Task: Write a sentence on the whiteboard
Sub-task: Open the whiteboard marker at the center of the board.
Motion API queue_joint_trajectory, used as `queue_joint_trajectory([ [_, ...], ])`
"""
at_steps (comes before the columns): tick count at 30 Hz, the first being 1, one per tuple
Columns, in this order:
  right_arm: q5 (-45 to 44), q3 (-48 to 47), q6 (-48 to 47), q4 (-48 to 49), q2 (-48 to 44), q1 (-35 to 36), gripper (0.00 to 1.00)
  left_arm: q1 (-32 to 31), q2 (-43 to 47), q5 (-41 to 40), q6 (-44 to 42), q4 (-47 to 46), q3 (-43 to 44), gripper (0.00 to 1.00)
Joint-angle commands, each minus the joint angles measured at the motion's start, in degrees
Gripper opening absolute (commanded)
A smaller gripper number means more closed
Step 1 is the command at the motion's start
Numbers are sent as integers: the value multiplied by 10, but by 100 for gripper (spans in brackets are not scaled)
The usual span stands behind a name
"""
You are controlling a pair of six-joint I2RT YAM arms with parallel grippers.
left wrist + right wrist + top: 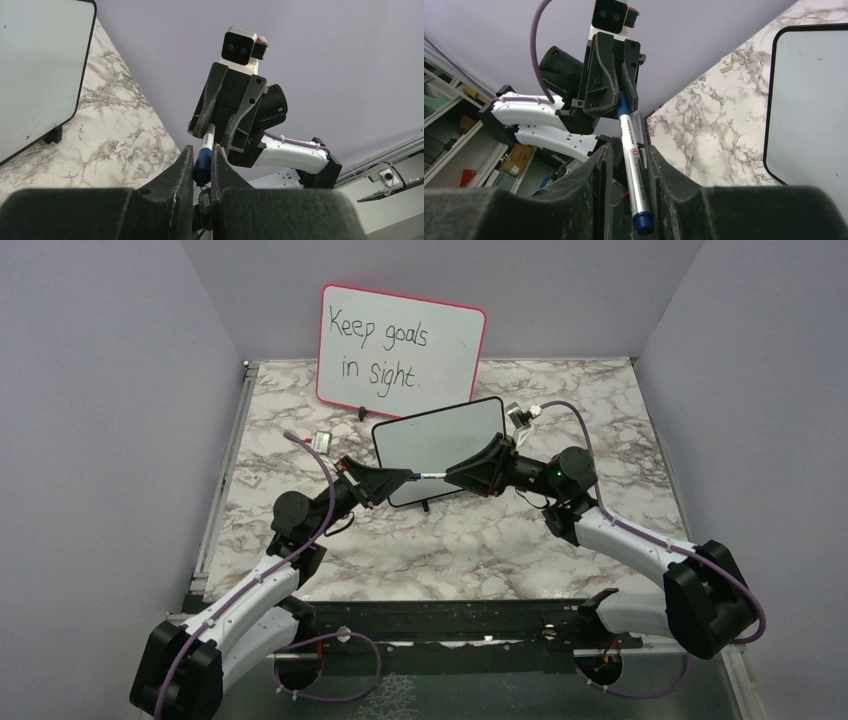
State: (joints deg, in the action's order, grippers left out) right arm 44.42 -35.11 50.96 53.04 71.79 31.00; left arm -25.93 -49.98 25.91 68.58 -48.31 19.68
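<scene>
The black-framed whiteboard (440, 445) stands tilted at mid-table; its face is blank and no blue sentence shows on it. It also shows in the left wrist view (35, 65) and the right wrist view (814, 100). A silver marker (428, 476) with a blue cap hangs level in front of the board, held by my left gripper alone. My left gripper (405, 478) (202, 150) is shut on the blue cap (202, 162). My right gripper (452, 475) (629, 147) is part open around the silver barrel (631, 165), whose blue butt end sticks out behind the fingers.
A larger pink-framed whiteboard (400, 345) with black writing "Keep goals in sight" stands in front of the back wall. A small white object (322, 440) lies on the marble table (450, 550) at back left. Purple walls close in the table's left, right and back sides.
</scene>
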Motion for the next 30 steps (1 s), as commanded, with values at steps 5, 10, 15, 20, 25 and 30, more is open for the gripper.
queue_joint_trajectory([
  [5,20,-30,-28,-32,-11,-3,33,3,-12,28,-17,-1,7,0],
  [10,38,-39,-36,-45,-5,-3,33,3,-16,31,-20,-1,12,0],
  [15,56,-48,-51,-66,-1,-3,33,3,-22,31,-22,-1,20,0],
  [20,63,-53,-70,-92,-6,-3,33,3,-28,33,-23,-1,28,0],
  [25,71,-57,-83,-110,-7,-3,32,3,-28,33,-23,-1,31,0],
  [30,75,-58,-85,-112,-9,-3,29,3,-30,31,-22,-1,33,0],
])
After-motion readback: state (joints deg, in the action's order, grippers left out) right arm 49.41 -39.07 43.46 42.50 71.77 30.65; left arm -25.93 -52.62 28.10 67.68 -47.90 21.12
